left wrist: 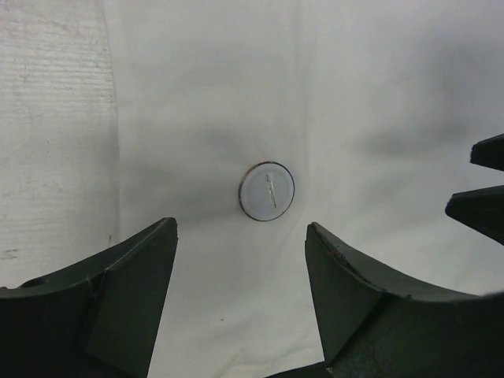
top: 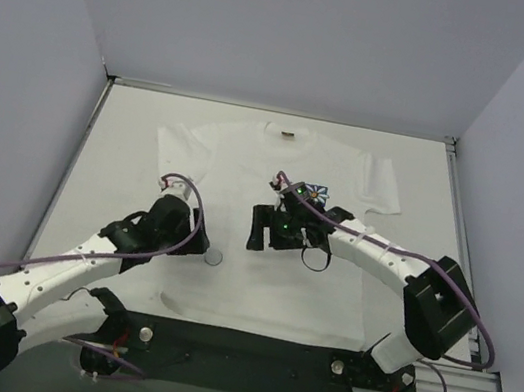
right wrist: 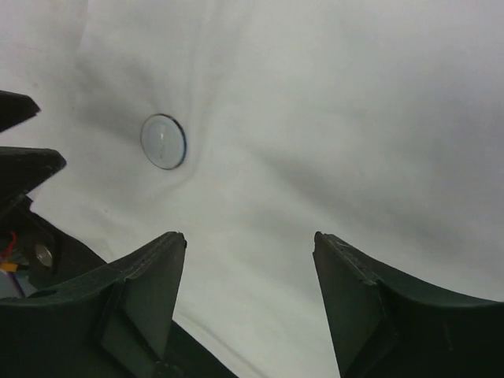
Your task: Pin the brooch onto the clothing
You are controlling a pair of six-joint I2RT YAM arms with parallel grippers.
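One brooch [left wrist: 267,191] on T-shirt [left wrist: 370,87], just beyond left gripper [left wrist: 240,228]; jaws parted

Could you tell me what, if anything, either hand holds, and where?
Nothing: left hand and right hand are open; the small round pale brooch sits untouched on the white T-shirt.

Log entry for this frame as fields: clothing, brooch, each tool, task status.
clothing: white T-shirt spread flat on the table, collar at the far side
brooch: small round disc lying on the T-shirt, nearer the arms than the flower print
left tool: open, empty, brooch just ahead of its fingers, not touching
right tool: open, empty, over the T-shirt beside the brooch
status: brooch free of both tools; whether it is pinned cannot be told
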